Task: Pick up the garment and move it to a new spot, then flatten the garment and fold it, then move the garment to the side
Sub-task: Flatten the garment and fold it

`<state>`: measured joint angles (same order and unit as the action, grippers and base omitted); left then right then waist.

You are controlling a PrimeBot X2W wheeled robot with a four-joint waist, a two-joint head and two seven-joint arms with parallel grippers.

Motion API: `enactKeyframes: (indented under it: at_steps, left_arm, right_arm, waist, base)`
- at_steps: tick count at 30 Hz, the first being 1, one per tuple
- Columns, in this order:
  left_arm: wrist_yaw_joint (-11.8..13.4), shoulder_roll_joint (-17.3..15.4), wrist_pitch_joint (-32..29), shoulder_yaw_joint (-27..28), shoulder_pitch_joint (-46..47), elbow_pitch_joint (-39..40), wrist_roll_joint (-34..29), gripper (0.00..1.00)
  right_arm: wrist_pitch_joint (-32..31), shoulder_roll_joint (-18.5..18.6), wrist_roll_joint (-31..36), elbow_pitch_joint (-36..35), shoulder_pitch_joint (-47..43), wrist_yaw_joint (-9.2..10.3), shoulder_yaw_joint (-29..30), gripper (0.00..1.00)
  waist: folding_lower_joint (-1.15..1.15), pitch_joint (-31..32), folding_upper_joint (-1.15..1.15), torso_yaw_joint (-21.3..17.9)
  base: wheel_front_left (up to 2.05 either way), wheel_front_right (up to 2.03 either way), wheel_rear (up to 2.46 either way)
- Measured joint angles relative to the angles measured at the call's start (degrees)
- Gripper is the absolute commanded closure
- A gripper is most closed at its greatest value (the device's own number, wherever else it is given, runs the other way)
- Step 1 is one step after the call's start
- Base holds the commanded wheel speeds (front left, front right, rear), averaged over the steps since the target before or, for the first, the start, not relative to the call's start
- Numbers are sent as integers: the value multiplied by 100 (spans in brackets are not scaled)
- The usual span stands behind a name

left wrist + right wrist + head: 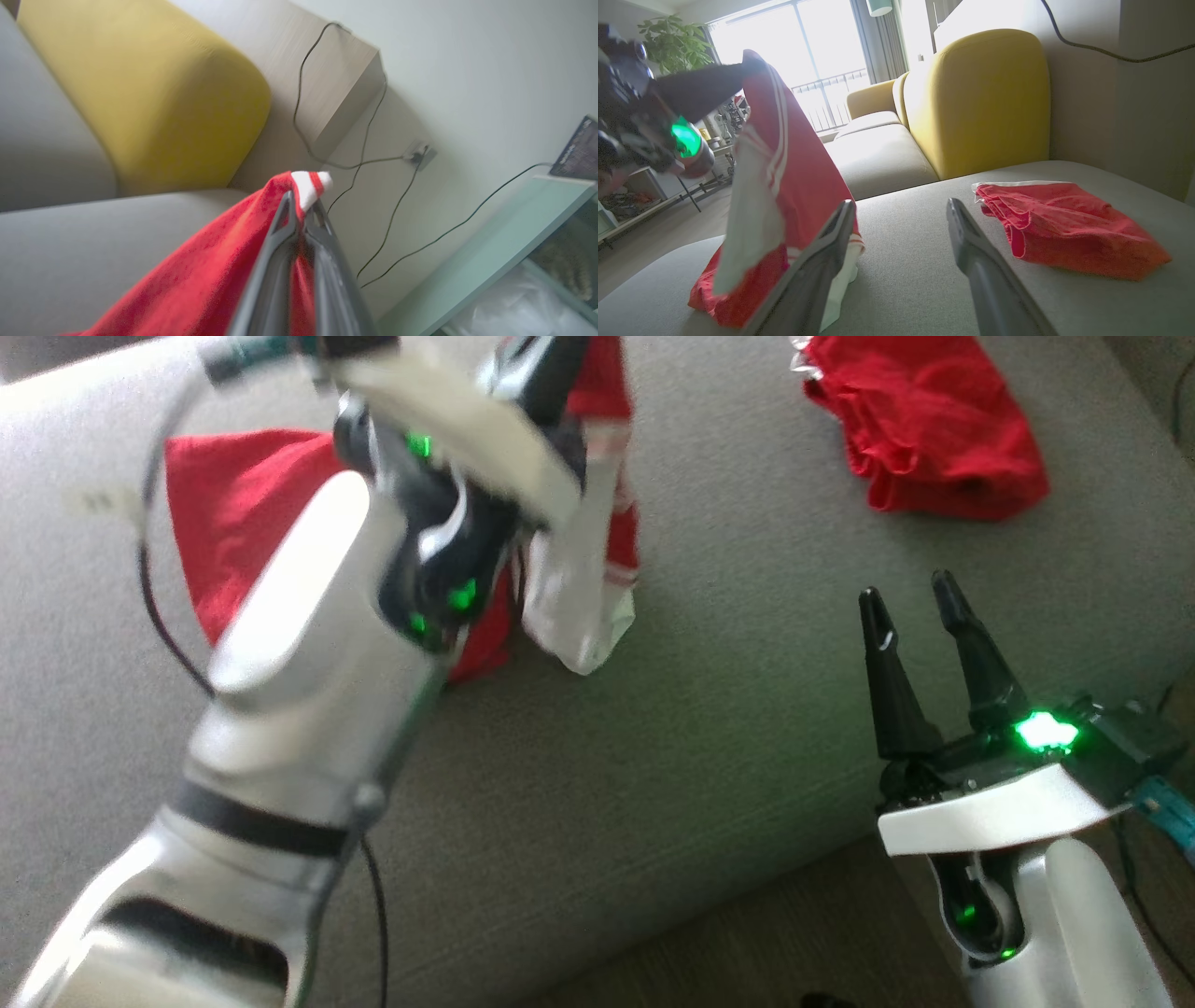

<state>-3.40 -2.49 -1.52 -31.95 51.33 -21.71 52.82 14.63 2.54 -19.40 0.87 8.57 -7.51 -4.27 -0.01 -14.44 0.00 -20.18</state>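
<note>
The grey sofa seat (709,709) lies before a yellow backrest (980,93). Over the seat's left part hangs the red striped garment (784,154), with its lower end on the seat. A second red garment (934,429) lies on the seat's far right. The left gripper (303,203) is clamped on the striped garment's hem. The right gripper (906,585) is wide open and empty at the seat's near edge.

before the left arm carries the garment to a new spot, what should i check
1. Left gripper shut on the garment edge: ok
2. Garment lifted clear of the sofa seat: not ok, its lower end lies on the cushion
3. Right gripper open, holding nothing: ok
4. Other red garment apart from the held one: ok
5. Grip deep enough not to slip: cannot tell
</note>
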Motion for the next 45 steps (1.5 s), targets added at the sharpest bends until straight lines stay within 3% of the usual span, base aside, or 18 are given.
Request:
enactKeyframes:
  at_steps: [3,6,12,18,24,25,26,28,30,34,35,36,37,41,45]
  left_arm:
    - [394,26,-303,130,456,341,474,100]
    - [682,37,-229,162,993,638,532,100]
    - [1096,107,422,443,2031,800,699,100]
    - [1492,108,1027,984,2267,266,1159,100]
    - [1730,-210,969,1252,995,-279,1441,100]
    - [1822,-470,991,1445,117,-624,1586,100]
    - [1822,-470,991,1445,117,-624,1586,100]
    - [1852,-753,1104,1644,-720,-994,1666,100]
    - [1826,-943,1245,1844,-1350,-1322,1752,100]
    - [1456,-1178,1485,2018,-1827,-1558,1652,100]
    - [1369,-1212,1523,2065,-1819,-1567,1584,82]
    - [1262,-1227,1537,2134,-1808,-1562,1516,52]
    - [1145,-1239,1573,2191,-1808,-1559,1451,0]
    - [777,-1239,1584,2750,-1850,-1432,940,0]
    - [516,-1017,1624,3293,-2205,-660,-62,0]
  right_arm:
    - [0,0,-44,54,-68,0,-13,0]
    - [0,1,-81,107,-231,0,-16,0]
    - [0,1,-75,140,-332,0,-2,0]
    - [0,1,-23,137,-331,0,52,0]
    - [0,1,-24,136,-333,0,70,0]
    - [0,1,-24,133,-333,0,74,0]
    - [0,1,-24,133,-333,0,74,0]
    - [0,0,-23,122,-332,0,71,0]
    - [0,1,-1,124,-332,0,85,0]
    - [0,0,105,131,-330,0,121,0]
    - [0,0,137,135,-329,0,135,0]
    - [0,1,162,147,-328,0,153,0]
    - [0,1,202,164,-326,0,158,0]
    - [0,0,310,248,-322,0,143,0]
    - [0,0,336,286,-320,0,105,0]
  waist:
    - [0,154,0,-97]
    - [0,314,0,-167]
    - [0,586,0,-142]
    - [0,658,0,172]
    - [0,686,0,443]
    - [0,661,0,530]
    - [0,661,0,530]
    - [1,594,0,594]
    - [1,513,0,652]
    - [1,358,0,778]
    - [1,319,0,817]
    - [1,282,0,860]
    - [1,247,0,906]
    - [1,108,0,1093]
    - [1,-4,0,1226]
  base:
    - [0,0,0]
    - [0,0,0]
    - [0,0,0]
    - [0,0,0]
    - [0,0,0]
    - [0,0,0]
    - [0,0,0]
    - [0,0,0]
    - [0,0,0]
    - [0,0,0]
    - [0,0,0]
    - [0,0,0]
    - [0,0,0]
    - [0,0,0]
    - [0,0,0]
